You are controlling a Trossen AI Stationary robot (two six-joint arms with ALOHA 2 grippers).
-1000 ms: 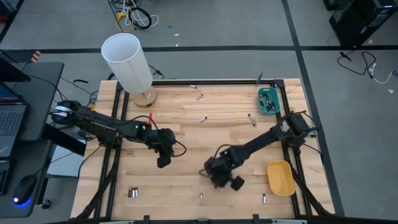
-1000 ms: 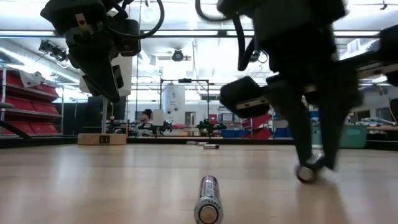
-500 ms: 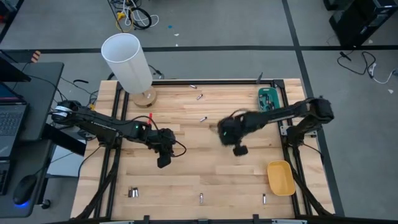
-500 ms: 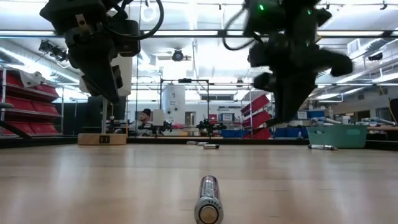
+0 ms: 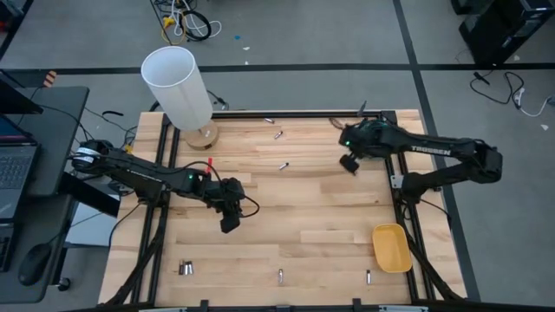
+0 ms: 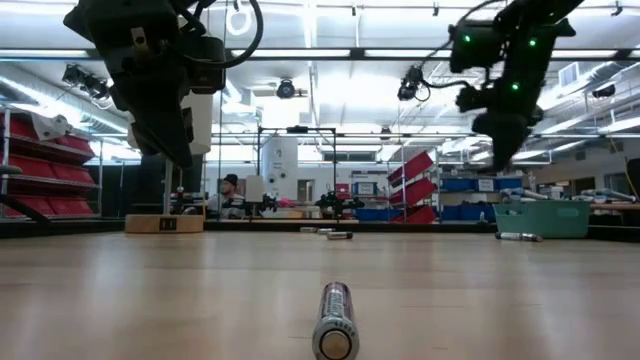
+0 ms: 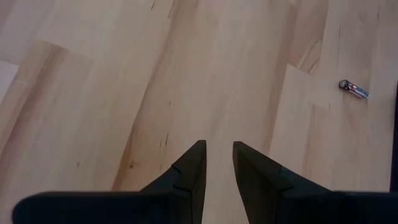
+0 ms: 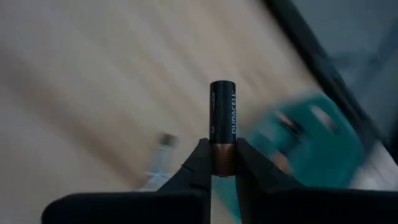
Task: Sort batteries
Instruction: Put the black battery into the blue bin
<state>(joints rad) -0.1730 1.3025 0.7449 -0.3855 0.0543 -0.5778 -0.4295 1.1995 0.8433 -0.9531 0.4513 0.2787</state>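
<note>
Right tool has swung from low at the desk's near middle up to the far right, beside the teal tray, clamped on a dark battery marked DURACELL, so a drop into that tray looks next. Left tool stays hovering mid-left, fingers slightly apart, holding nothing. Other batteries lie scattered on the desk.

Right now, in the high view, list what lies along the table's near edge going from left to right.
A silvery battery trio → a single battery → another battery → the yellow tray, which sits slightly farther back by the right edge.
</note>
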